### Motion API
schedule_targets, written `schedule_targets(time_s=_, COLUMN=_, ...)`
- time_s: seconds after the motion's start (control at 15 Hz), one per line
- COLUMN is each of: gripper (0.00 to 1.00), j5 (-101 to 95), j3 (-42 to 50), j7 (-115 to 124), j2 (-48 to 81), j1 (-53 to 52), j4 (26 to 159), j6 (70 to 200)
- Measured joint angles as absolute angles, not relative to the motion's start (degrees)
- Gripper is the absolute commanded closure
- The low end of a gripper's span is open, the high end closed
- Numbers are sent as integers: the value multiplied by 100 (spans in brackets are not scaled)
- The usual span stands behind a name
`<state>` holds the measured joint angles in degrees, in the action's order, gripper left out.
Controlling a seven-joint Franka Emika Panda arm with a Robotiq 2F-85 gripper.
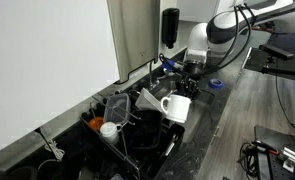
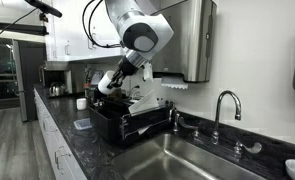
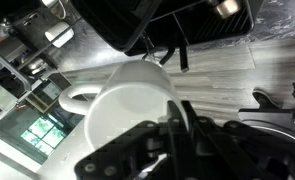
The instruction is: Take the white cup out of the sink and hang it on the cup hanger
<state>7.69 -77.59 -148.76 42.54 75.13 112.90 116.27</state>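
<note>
The end effector [image 3: 173, 128] is clenched on the rim of the white cup [image 1: 177, 106], holding it above the cup hanger [image 1: 135, 136], away from the sink [image 2: 202, 162]; its handle [image 3: 75, 97] juts away from the grip, probably free to hook onto the rack

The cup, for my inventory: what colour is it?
The white cup is plain white, best seen in the wrist view.

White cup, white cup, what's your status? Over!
Gripper shut on white cup rim. Cup out of sink, at cup hanger, not yet hung. Nothing seen blocking.
</note>
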Motion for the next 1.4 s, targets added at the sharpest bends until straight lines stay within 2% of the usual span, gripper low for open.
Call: schedule_targets(time_s=1.4, gripper=98, j5=-5, j3=-7813, j7=-14879, j2=4280, j1=6686, j4=10820, j6=11628)
